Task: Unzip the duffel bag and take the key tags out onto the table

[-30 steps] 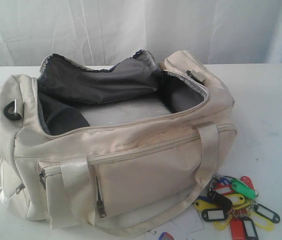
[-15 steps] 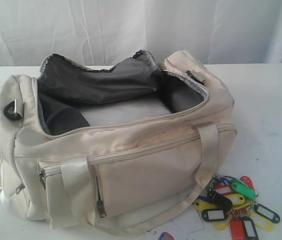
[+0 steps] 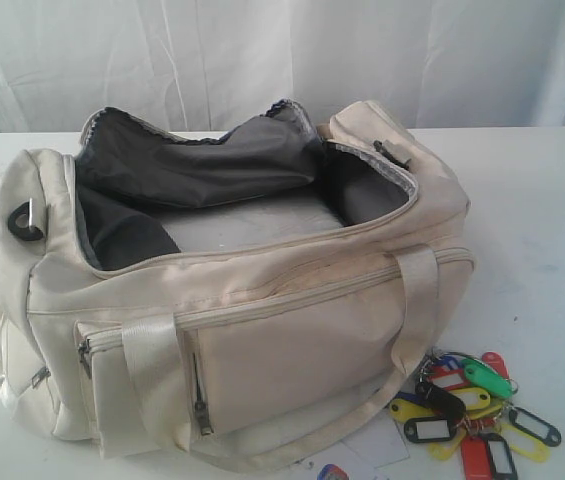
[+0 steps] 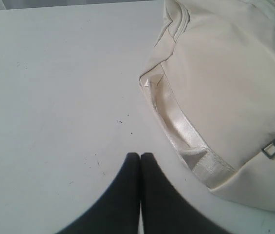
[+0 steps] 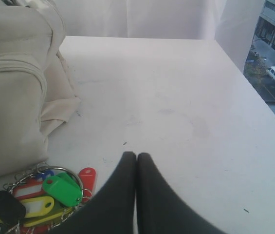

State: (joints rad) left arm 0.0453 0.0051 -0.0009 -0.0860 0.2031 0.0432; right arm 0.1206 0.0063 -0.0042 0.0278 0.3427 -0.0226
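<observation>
The cream duffel bag (image 3: 262, 330) lies on the white table (image 3: 532, 220) with its main zip wide open, showing dark grey lining (image 3: 202, 165). The bunch of coloured key tags (image 3: 472, 410) rests on the tabletop at the bag's front right corner. Neither gripper shows in the exterior view. My left gripper (image 4: 139, 155) is shut with nothing in it, over bare table beside the duffel bag (image 4: 229, 83) end. My right gripper (image 5: 136, 155) is shut and empty, just beside the key tags (image 5: 54, 192) and the duffel bag (image 5: 15, 87).
White paper cards (image 3: 362, 450) with a red-blue logo lie under the bag's front edge. A white curtain hangs behind the table. The table edge (image 5: 254, 83) drops off near a window with a street below. A webbing handle (image 4: 181, 131) runs along the bag's end.
</observation>
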